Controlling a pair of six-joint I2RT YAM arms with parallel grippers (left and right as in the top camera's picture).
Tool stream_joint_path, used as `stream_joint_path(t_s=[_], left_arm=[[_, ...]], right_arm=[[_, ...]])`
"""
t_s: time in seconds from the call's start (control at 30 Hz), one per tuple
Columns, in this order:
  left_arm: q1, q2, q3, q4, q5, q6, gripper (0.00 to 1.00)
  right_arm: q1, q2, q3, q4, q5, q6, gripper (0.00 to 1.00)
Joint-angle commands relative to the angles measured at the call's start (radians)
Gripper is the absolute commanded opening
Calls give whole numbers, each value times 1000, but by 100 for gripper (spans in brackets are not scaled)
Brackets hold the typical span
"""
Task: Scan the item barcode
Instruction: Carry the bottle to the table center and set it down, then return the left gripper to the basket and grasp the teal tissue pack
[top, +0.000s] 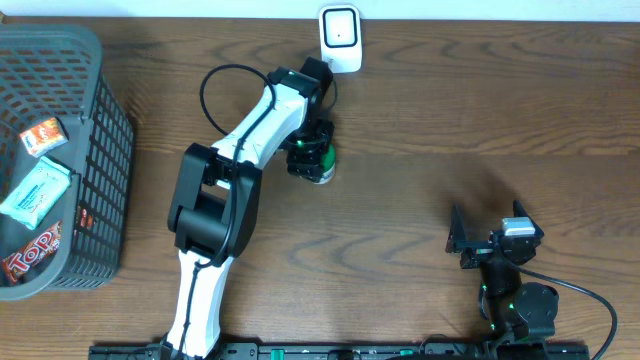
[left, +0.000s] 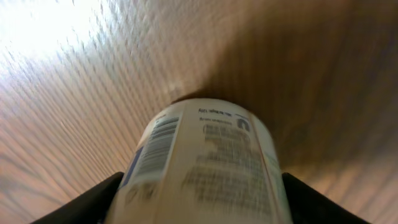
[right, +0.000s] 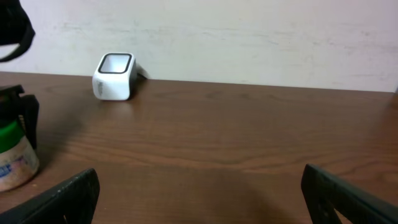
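The item is a white bottle (left: 205, 168) with a green cap; its printed label and barcode (left: 152, 152) show blurred in the left wrist view. It stands upright on the wooden table (top: 322, 172), left of centre, below the white scanner (top: 340, 35). My left gripper (left: 202, 182) reaches down over it with one black finger close at each side. Blur hides whether the fingers press on it. My right gripper (right: 199, 190) is held well above the table at the front right, jaws wide apart with only table between them. From there the bottle (right: 13, 158) and scanner (right: 115, 76) show to the left.
A grey mesh basket (top: 100, 130) at the far left holds several snack packets. The left arm (top: 215, 210) stretches from the front edge up to the bottle. A pale wall runs along the table's far edge.
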Motion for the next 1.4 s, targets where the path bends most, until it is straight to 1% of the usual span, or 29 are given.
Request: stream_joint_path(t_s=[0.0,0.03,0.07,0.2,0.27,0.33,0.4,0.5,0.57,0.63,0.7,0.77,0.83,0.87,0.93,1.0,1.1,1.17,1.23,1.3,1.37], left_arm=[[-2,17,4,-5,59,-95,84],[-2,17,4,-5,52,-95,88],[-2,14,5,-6,48,-95,98],[0,-16,6,-6,47,-74,98],[0,-46,10,-8,46,-29,98],[-13,-85,13,-25,12,33,98],[-32,-137,13,-70,-68,64,97],[-59,-232,13,-156,-220,80,98],[-71,-314,13,-171,-312,146,98],[-75,-401,13,-168,-391,225,98],[-71,-496,14,-136,-484,345,98],[-55,-599,20,-47,-575,552,98],[-26,-689,21,42,-625,756,98],[-1,-731,26,67,-645,819,98],[74,-806,34,85,-700,880,98],[196,-871,36,79,-743,898,98],[421,-918,36,35,-735,898,98],[580,-921,36,-2,-703,894,98],[744,-901,35,-43,-620,893,98],[867,-870,35,-79,-540,885,98],[957,-830,26,-92,-494,883,98]], right_arm=[[-7,-1,-1,-5,5,-4,99],[-7,-1,-1,-4,6,-4,99],[-7,-1,-1,-5,5,-4,99],[-7,-1,-1,-4,5,-4,99],[-7,-1,-1,-4,5,-4,99],[-7,-1,-1,-5,5,-4,99],[-7,-1,-1,-4,5,-4,99],[-7,-1,-1,-5,5,-4,99],[-7,-1,-1,-5,5,-4,99],[-7,-1,-1,-4,5,-4,99],[-7,-1,-1,-5,5,-4,99],[-7,-1,-1,-4,5,-4,99],[-7,-1,-1,-5,5,-4,99],[-7,-1,-1,-4,5,-4,99],[-7,-1,-1,-5,6,-4,99],[-7,-1,-1,-5,5,-4,99],[-7,-1,-1,-4,5,-4,99],[-7,-1,-1,-4,5,-4,99],[-7,-1,-1,-4,5,-4,99],[-7,-1,-1,-4,5,-4,99],[-7,-1,-1,-5,5,-4,99]])
